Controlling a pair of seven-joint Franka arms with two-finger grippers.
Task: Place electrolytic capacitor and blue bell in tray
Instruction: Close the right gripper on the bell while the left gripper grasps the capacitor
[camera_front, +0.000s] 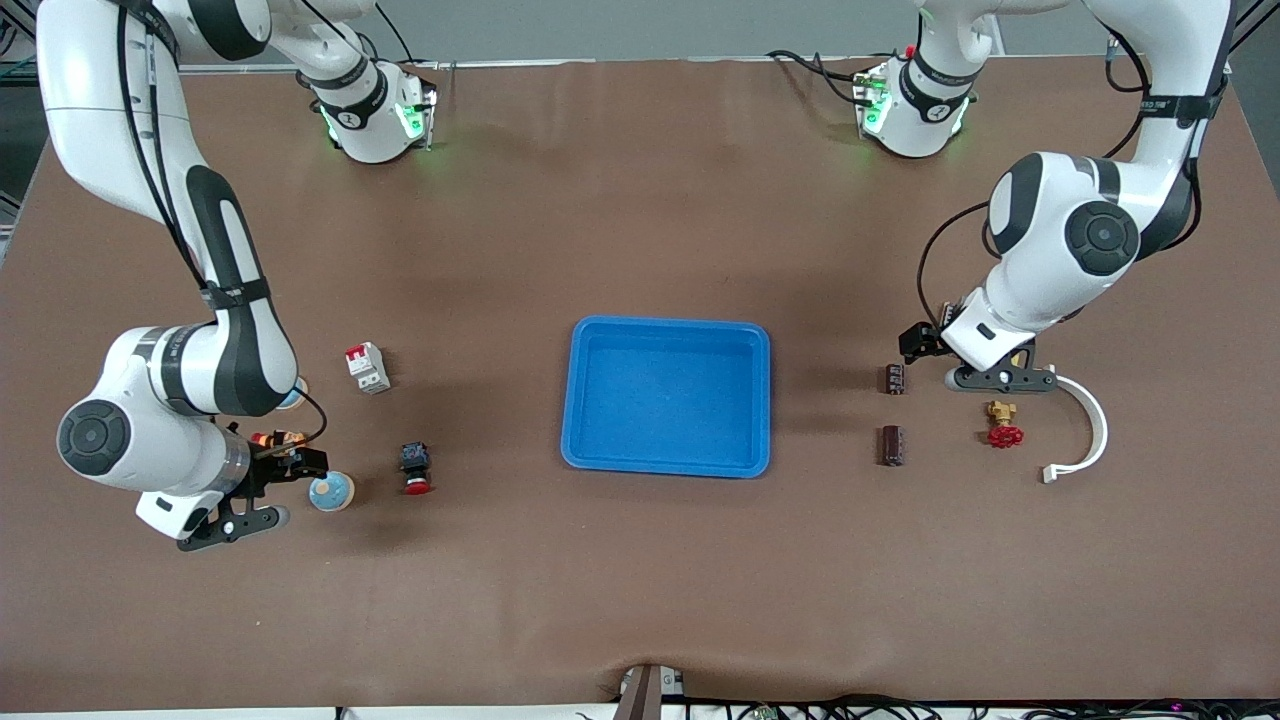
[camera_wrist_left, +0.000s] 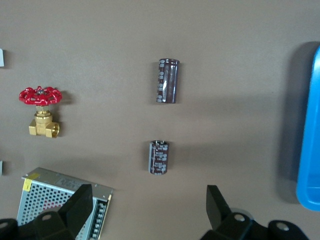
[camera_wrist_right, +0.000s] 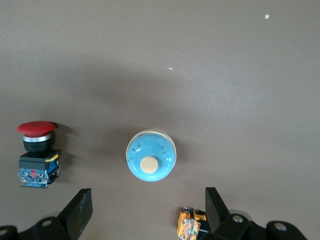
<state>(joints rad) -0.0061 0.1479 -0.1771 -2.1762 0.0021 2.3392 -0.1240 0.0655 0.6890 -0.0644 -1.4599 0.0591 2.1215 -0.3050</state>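
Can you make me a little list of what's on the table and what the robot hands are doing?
tray: shallow bright-blue rectangular plastic tray, mid-table, nothing in it
bell: round blue bell with cream button, on the table toward the right arm's end
capacitors: two dark cylindrical electrolytic capacitors, lying toward the left arm's end
left end effector: open, over the capacitor farther from the front camera
right end effector: open, over the table by the bell
nearby: red-handled brass valve, red push button on a black base

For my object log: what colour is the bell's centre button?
Cream, on the blue bell; the right wrist view shows it best.
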